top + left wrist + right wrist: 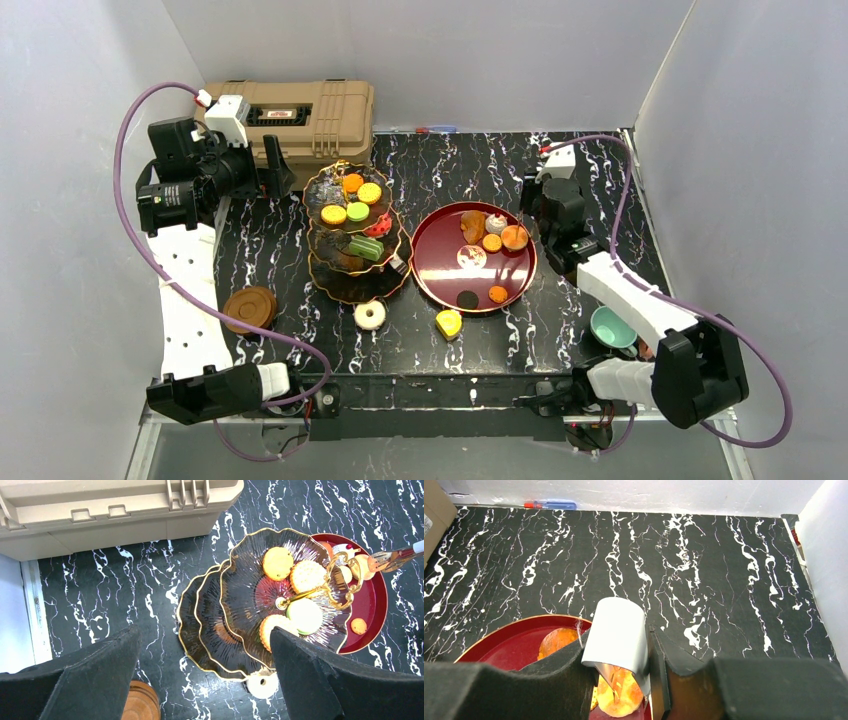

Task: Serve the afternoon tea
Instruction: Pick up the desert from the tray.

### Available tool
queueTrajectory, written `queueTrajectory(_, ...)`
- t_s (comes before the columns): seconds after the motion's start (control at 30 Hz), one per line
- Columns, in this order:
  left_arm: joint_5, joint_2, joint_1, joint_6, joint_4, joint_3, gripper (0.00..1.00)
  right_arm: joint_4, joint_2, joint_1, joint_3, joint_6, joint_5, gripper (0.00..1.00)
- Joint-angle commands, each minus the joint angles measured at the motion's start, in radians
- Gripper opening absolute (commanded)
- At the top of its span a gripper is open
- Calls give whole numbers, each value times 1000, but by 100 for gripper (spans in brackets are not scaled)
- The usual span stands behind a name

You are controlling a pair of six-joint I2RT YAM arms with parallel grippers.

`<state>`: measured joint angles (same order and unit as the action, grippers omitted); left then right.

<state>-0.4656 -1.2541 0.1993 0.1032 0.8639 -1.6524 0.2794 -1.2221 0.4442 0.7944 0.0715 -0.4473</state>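
Tongs [616, 630] are clamped in the right gripper [616, 670] over the red tray [440, 262], right of centre, probably so a sweet [621, 697] can be carried to the stand [245, 565], left of centre. The left gripper [205, 637] is held wide open to the left of the stand, perhaps to steady it.

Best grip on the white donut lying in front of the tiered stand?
Come from straight above and pinch the white donut across its outer edge, jaws left and right: it lies flat on the table, and the stand crowds its far side.
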Motion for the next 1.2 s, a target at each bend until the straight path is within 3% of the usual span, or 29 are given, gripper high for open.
queueTrajectory(0.0, -21, 8, 3, 0, 6, -21, 99, 92, -14, -7, 2, 13, 25, 18)
queueTrajectory(0.13, -18, 10, 3, 3, 7, -20, 100, 99, -32, -7, 0, 20, 30, 21)
queueTrajectory(0.27, -16, 12, 4, 9, 7, -16, 99, 97, -18, -7, -4, 34, 42, 31)
queueTrajectory(0.73, -19, 9, 4, 4, 7, -13, 99, 53, 44, -7, 29, 33, 63, 30)
queueTrajectory(0.9, -18, 6, 4, 5, 6, -16, 99, 54, 37, -7, 11, 47, 66, 41)
queueTrajectory(1.17, -14, 8, 3, 7, 6, -15, 99, 52, 34, -7, 5, 39, 65, 46)
